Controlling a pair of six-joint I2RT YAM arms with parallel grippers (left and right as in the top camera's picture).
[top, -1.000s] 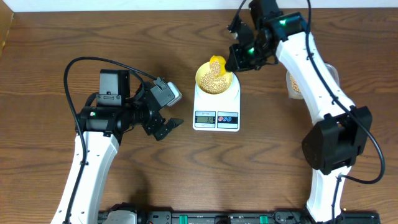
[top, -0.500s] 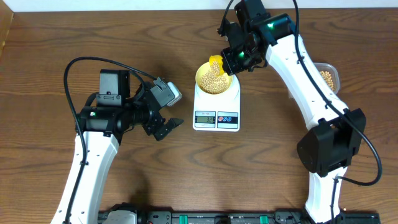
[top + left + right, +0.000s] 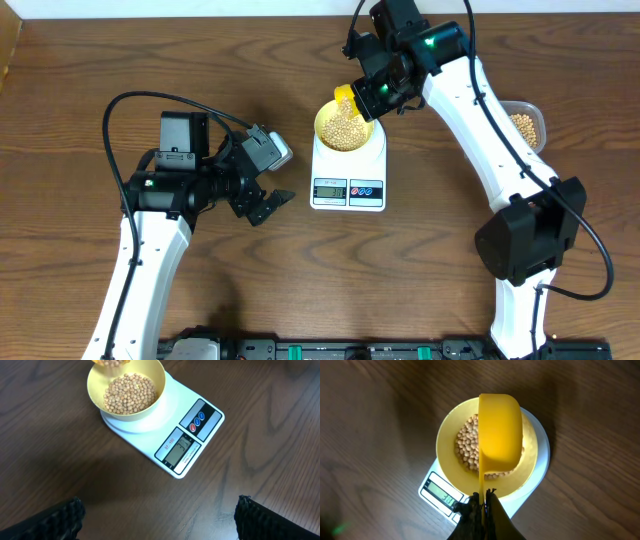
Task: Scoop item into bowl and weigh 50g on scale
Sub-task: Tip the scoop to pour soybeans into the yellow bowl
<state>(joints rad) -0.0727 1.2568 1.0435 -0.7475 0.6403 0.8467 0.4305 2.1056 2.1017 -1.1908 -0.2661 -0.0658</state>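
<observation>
Tan round beans (image 3: 129, 394), smooth yellow bowl (image 3: 156, 382)

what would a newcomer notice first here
The yellow scoop, pinched in the right end effector, hangs tipped over the bowl of beans on the white scale, in the far middle. The left end effector sits open left of the scale.

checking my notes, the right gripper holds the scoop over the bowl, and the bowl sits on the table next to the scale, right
Not quite: the bowl sits on the scale, not next to it, as the left wrist view shows. The rest holds: the right gripper holds the scoop over the bowl.
</observation>
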